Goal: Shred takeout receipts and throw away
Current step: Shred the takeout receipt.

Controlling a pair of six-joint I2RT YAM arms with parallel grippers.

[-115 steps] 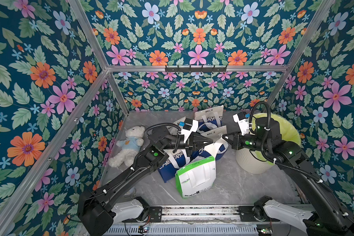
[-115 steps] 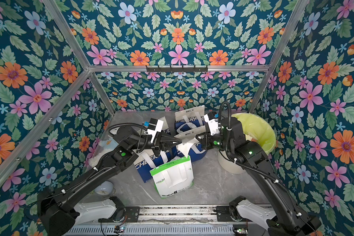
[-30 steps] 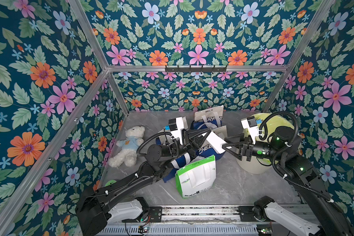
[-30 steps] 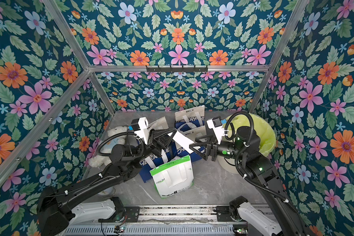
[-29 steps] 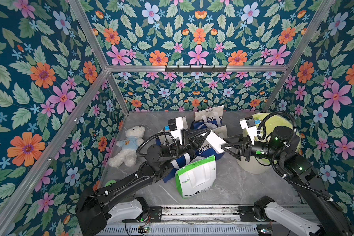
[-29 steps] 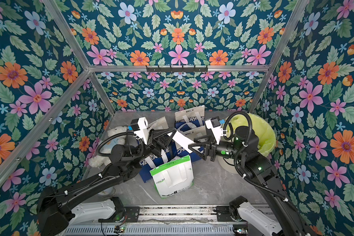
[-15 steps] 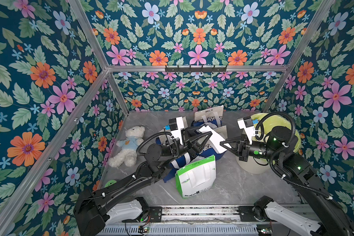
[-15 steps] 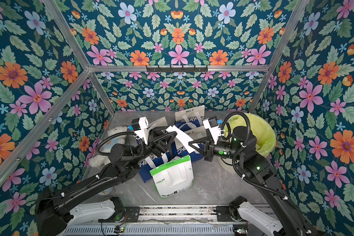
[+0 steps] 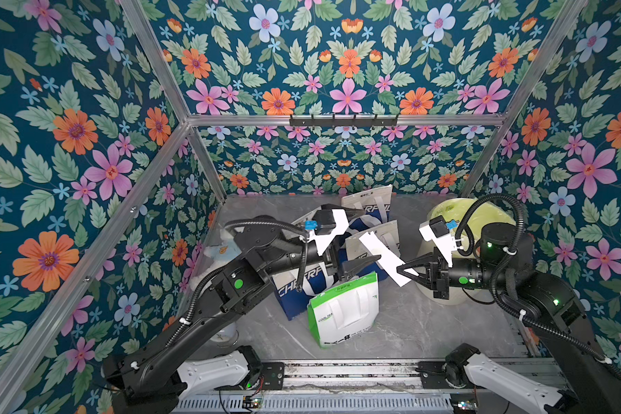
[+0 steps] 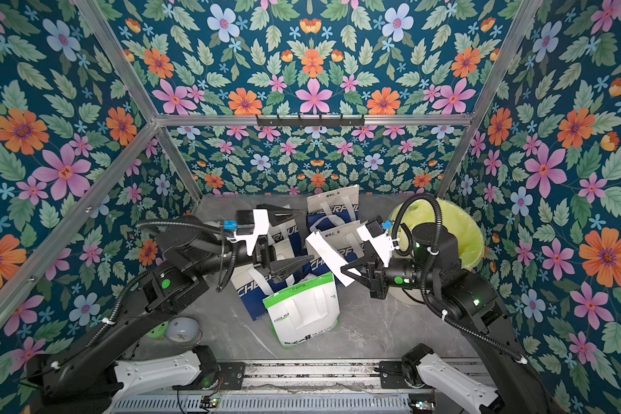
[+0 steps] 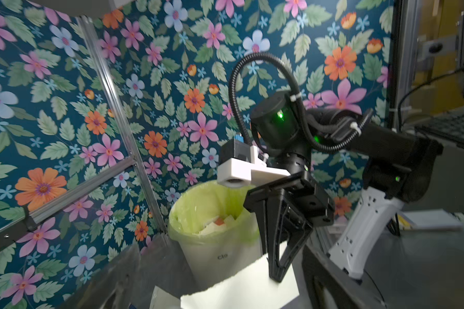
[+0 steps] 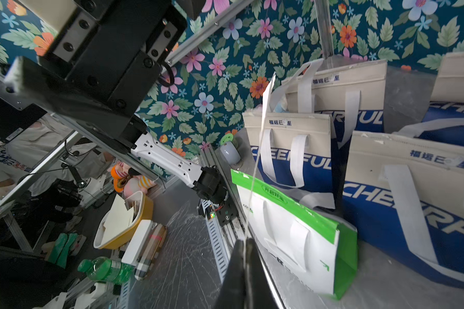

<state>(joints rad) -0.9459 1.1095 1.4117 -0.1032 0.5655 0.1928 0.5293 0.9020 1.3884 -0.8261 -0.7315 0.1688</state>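
Looking down in both top views, I find my right gripper (image 9: 401, 271) just right of the frame's centre, its fingers pressed together on the lower end of the white receipt (image 9: 380, 252). The strip slants up and to the left from that pinch, off the table and above the bags. My left gripper (image 9: 372, 234) sits at centre, spread wide, with one finger above the receipt's free end and one below it. That end lies in the gap, and I cannot tell whether it touches either finger. Lower in the frame stands the white-and-green bag (image 9: 343, 310), with the white-and-blue bags (image 9: 375, 197) behind it. The bin (image 9: 499, 219) with its yellow-green liner stands at the right, behind my right wrist.

From my left wrist camera, the right gripper (image 11: 277, 277) pinches the receipt (image 11: 239, 293) near one edge, and the sheet is brightly lit. The bin (image 11: 214, 248) stands behind it, with paper scraps showing inside the liner. My own left fingers show only as dark blurs, far apart.

From my right wrist camera, my right fingers (image 12: 233, 273) meet with no gap. The receipt (image 12: 267, 104) runs away from them edge-on, a thin pale line in front of the bags.
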